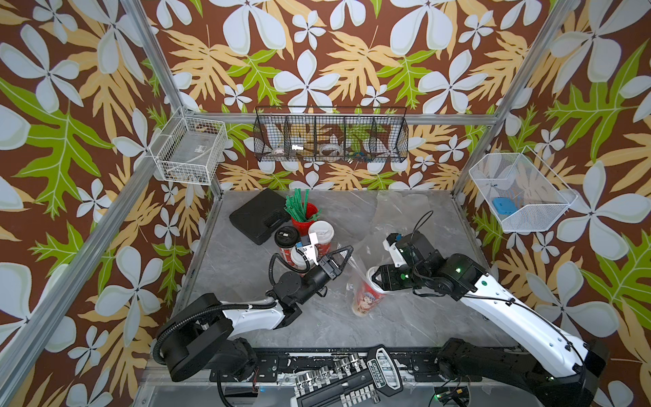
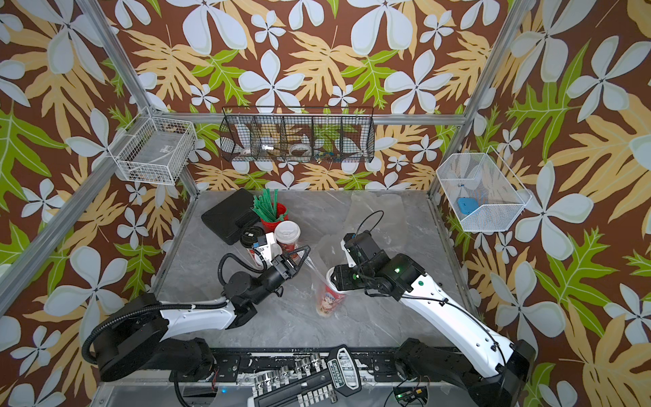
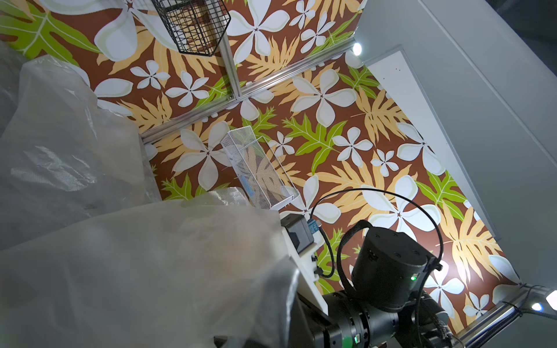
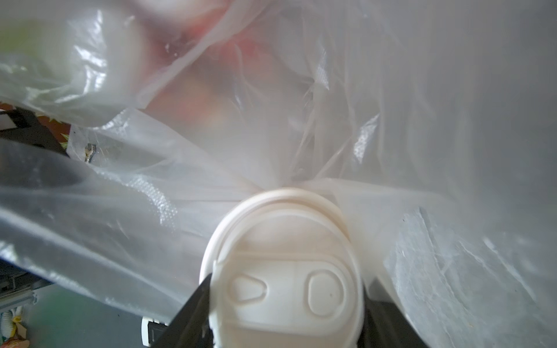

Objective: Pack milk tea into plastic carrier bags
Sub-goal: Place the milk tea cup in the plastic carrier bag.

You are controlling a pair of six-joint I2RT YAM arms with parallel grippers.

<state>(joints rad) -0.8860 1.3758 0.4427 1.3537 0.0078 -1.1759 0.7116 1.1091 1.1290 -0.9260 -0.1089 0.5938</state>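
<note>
Within right claw (image 4: 286, 304): white-lidded milk tea (image 1: 366, 299).

The thin see-through plastic carrier bag (image 4: 150, 217) is glossy and super crinkly. The white dome lid (image 4: 286, 271) looks like smooth matt plastic, sitting on a red-and-white printed paper cup (image 1: 368, 299). The grey marble-look tabletop (image 1: 422, 317) is smooth with a faint sheen, and the black wire basket (image 1: 331, 135) on the far wall looks like coated metal.

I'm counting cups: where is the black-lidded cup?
In both top views the black-lidded cup stands left of centre, between the black case and a white-lidded cup.
</note>
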